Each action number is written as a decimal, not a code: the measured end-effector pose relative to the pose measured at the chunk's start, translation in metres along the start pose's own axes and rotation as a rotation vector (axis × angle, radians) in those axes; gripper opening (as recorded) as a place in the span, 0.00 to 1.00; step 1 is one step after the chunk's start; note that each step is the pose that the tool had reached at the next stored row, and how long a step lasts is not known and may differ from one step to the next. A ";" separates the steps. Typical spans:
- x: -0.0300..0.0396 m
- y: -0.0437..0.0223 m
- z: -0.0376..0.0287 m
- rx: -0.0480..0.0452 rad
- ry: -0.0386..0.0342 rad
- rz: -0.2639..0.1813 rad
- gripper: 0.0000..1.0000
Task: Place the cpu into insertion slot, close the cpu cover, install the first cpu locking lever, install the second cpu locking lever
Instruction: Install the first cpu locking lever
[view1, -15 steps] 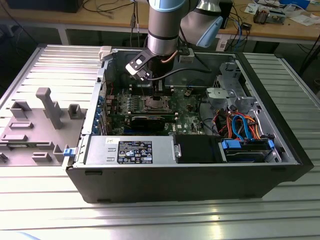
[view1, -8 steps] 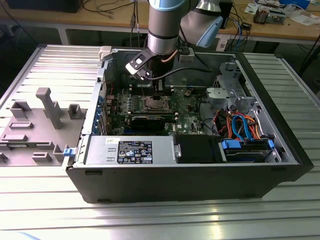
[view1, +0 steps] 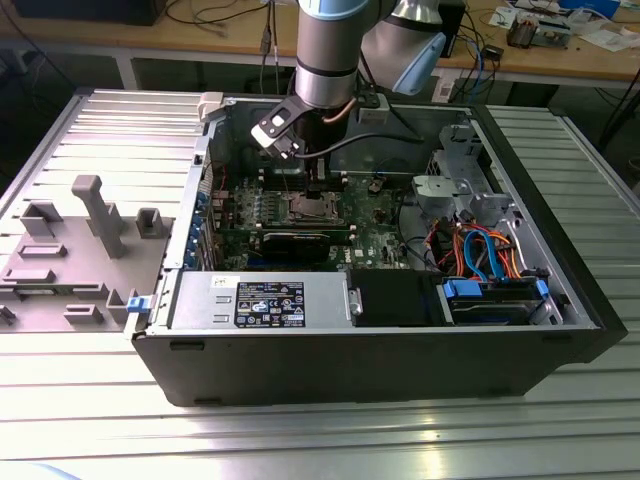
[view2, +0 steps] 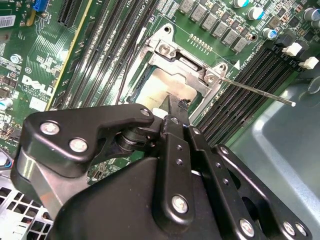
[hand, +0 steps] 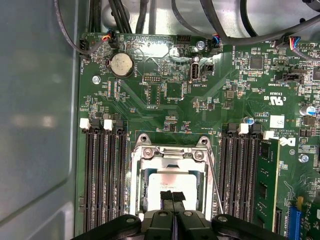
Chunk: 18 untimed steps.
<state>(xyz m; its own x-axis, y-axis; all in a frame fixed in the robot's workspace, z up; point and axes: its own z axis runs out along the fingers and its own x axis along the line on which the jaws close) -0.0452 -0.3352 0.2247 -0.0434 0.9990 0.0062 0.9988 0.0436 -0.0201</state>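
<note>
Inside the open computer case, my gripper (view1: 318, 186) hangs low over the insertion slot (view1: 305, 207) of the green motherboard. In the first wrist view the black fingertips (hand: 172, 196) are pressed together with nothing between them, just above the cpu (hand: 170, 181). The cpu's pale grey top shows through the window of the cpu cover (hand: 172, 155), which lies flat on the slot's metal rim (hand: 136, 185). A thin wire locking lever (hand: 215, 180) runs along one side of the slot. In the second wrist view, the other lever (view2: 260, 93) juts out past the slot corner over the memory slots.
Long black memory slots (hand: 102, 175) flank the socket on both sides. Cables (view1: 480, 250) and drive cages (view1: 455, 195) fill the case toward the exterior view's right, with a power supply (view1: 260, 300) at the front. A grey fixture tray (view1: 70, 250) lies outside the case on the exterior view's left.
</note>
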 end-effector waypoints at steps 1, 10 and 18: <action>0.0000 0.0000 -0.0001 0.0000 0.0000 0.000 0.11; 0.0000 -0.0001 -0.0027 0.0000 -0.0001 0.000 0.11; 0.0000 -0.0001 -0.0039 0.0001 -0.0003 0.000 0.11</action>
<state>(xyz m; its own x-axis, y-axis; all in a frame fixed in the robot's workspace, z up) -0.0452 -0.3352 0.2287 -0.0434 0.9990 0.0059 0.9988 0.0436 -0.0202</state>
